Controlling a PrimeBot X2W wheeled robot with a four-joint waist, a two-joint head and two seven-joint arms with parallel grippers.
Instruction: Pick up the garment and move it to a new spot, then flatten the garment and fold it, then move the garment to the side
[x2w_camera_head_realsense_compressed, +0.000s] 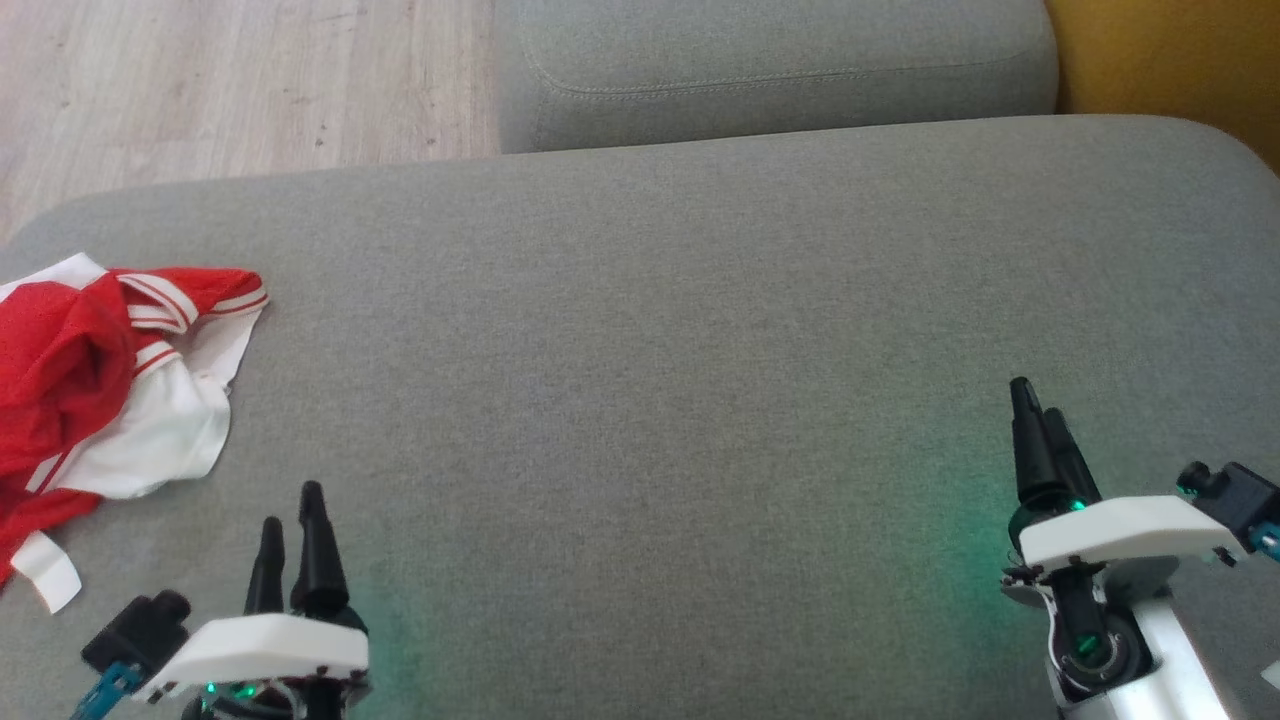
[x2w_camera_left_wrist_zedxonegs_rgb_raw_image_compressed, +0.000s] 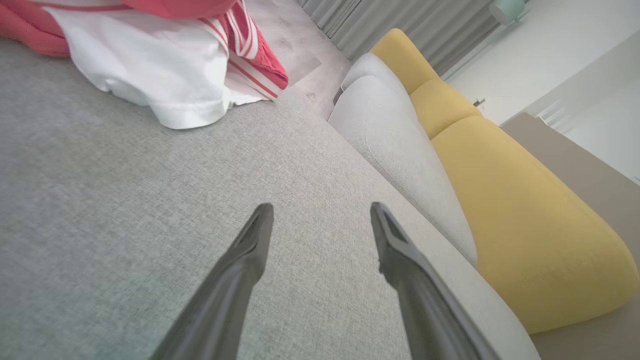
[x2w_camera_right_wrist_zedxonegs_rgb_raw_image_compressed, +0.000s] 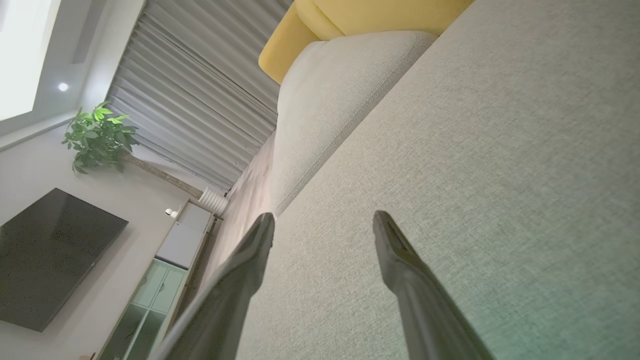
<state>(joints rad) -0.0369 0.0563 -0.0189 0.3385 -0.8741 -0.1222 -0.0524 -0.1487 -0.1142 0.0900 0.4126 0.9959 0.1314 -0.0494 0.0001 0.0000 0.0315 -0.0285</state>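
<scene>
The left hand (x2w_camera_head_realsense_compressed: 291, 505) stands with its two long dark fingers spread wide and nothing between them, and its wrist view shows bare cloth in the gap of the left hand (x2w_camera_left_wrist_zedxonegs_rgb_raw_image_compressed: 321, 206). The crumpled red-and-white fabric garment (x2w_camera_head_realsense_compressed: 100, 380) lies ahead of this hand and off to its outer left, near but clear of the fingertips. It rests on the broad grey woven-fabric sofa seat (x2w_camera_head_realsense_compressed: 640, 350) close to that seat's left end. From the left wrist the garment (x2w_camera_left_wrist_zedxonegs_rgb_raw_image_compressed: 165, 65) sits beyond the fingertips, a white hem nearest the hand and red cloth with white striped bands bunched behind it. The right hand (x2w_camera_head_realsense_compressed: 1035, 397) is well apart from the garment, far across the seat from the left hand. Its fingers are likewise spread and empty, as the wrist view of the right hand (x2w_camera_right_wrist_zedxonegs_rgb_raw_image_compressed: 324, 215) shows over plain grey fabric. Neither hand's fingertips touch the seat. A green glow falls on the fabric just beside each hand. Ahead of both hands, past the seat's far edge, sits a second rounded grey cushion (x2w_camera_head_realsense_compressed: 780, 70). A mustard-yellow upholstered cushion (x2w_camera_head_realsense_compressed: 1170, 60) lies beyond the right hand's outer side. Pale wood-plank floor (x2w_camera_head_realsense_compressed: 230, 80) lies ahead of the left hand, past the seat. Far beyond the right hand's fingertips are grey pleated curtains (x2w_camera_right_wrist_zedxonegs_rgb_raw_image_compressed: 200, 100), a leafy green potted plant (x2w_camera_right_wrist_zedxonegs_rgb_raw_image_compressed: 97, 137) and a flat dark screen (x2w_camera_right_wrist_zedxonegs_rgb_raw_image_compressed: 50, 255)
</scene>
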